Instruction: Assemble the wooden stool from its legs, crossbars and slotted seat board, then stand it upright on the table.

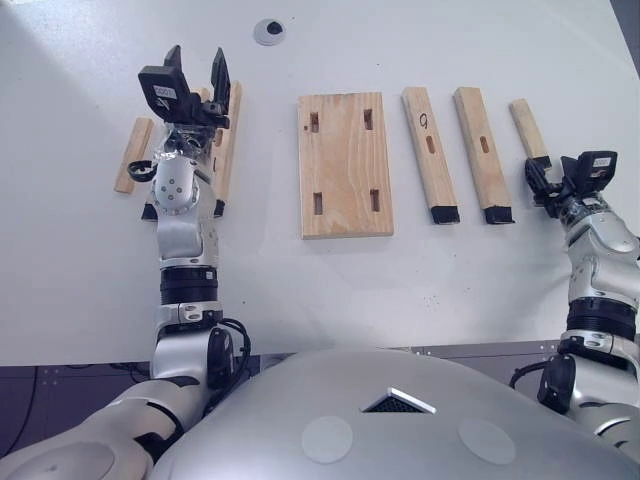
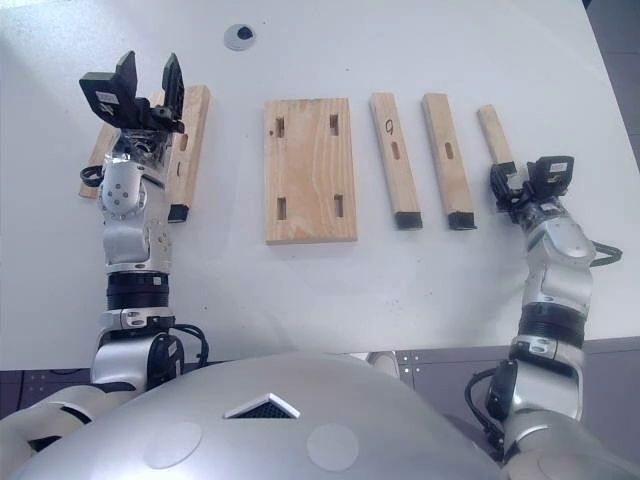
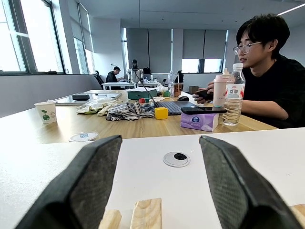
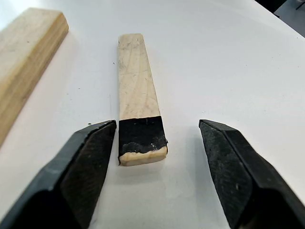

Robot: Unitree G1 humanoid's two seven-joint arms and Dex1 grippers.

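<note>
The slotted seat board (image 1: 345, 165) lies flat mid-table. To its right lie two legs (image 1: 430, 155) (image 1: 483, 155) with black feet, then a short crossbar (image 1: 528, 128). My right gripper (image 4: 157, 125) is open low over the table, its fingers (image 4: 90, 162) straddling the black-tipped near end of that crossbar (image 4: 136, 81) without touching it. On the left, another leg (image 1: 230, 140) and a crossbar (image 1: 133, 155) lie beside my left arm, which partly hides one more piece. My left gripper (image 1: 197, 62) is open and holds nothing, above the far ends of these pieces (image 3: 147, 214).
A round cable grommet (image 1: 268, 31) sits in the white table (image 1: 80, 260) beyond the left gripper. Bare table lies in front of all the parts. Behind the table, a person sits at a cluttered desk (image 3: 143, 119).
</note>
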